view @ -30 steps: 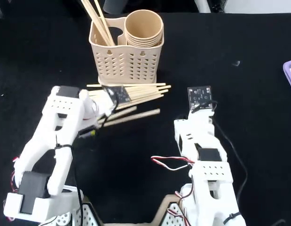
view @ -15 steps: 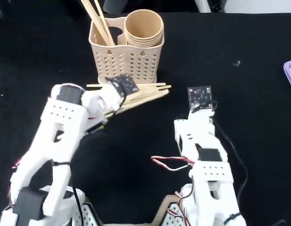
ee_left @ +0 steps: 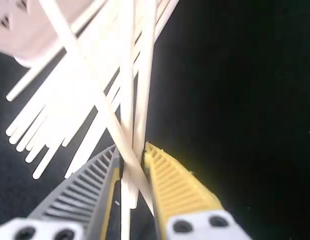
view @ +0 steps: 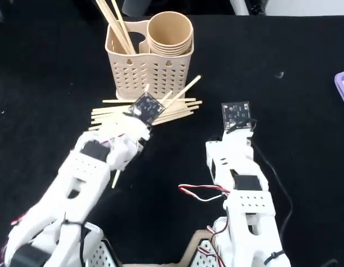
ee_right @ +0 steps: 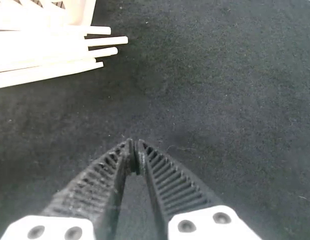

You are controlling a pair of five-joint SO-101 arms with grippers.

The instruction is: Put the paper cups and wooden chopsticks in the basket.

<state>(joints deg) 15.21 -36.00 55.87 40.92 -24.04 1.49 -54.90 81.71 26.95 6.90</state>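
Left jaws pinch a few chopsticks; right jaws are pressed together on nothing.

High view: the left arm [view: 83, 178] is in front of the basket [view: 152, 72], with the held sticks [view: 185, 86] slanting up past its wrist toward the cup side. One stub pokes out behind the wrist. The pile [view: 108, 115] of loose chopsticks lies on the bench [view: 283, 144] just in front of the basket, long axis side to side, between the left arm and the basket wall. The cups [view: 170, 33] are stacked in the right compartment, and a few chopsticks [view: 113, 25] stand in the left one. The right arm [view: 241, 172] sits back, beside the pile's right ends. The left arm is nearer the basket. My guess: the held sticks need tipping upright and a shift toward the left compartment.

Left wrist view: the held sticks [ee_left: 139, 100] run straight out from between the grey and yellow jaws, and one crosses them at a slant. Exact count is hard to tell. The pile [ee_left: 59, 115] fans out beyond, and a basket corner [ee_left: 29, 35] is cut off at the edge.

Right wrist view: shut jaws over bare bench [ee_right: 220, 90], with pile ends [ee_right: 44, 52] and a basket corner [ee_right: 82, 10] well ahead, both cropped.
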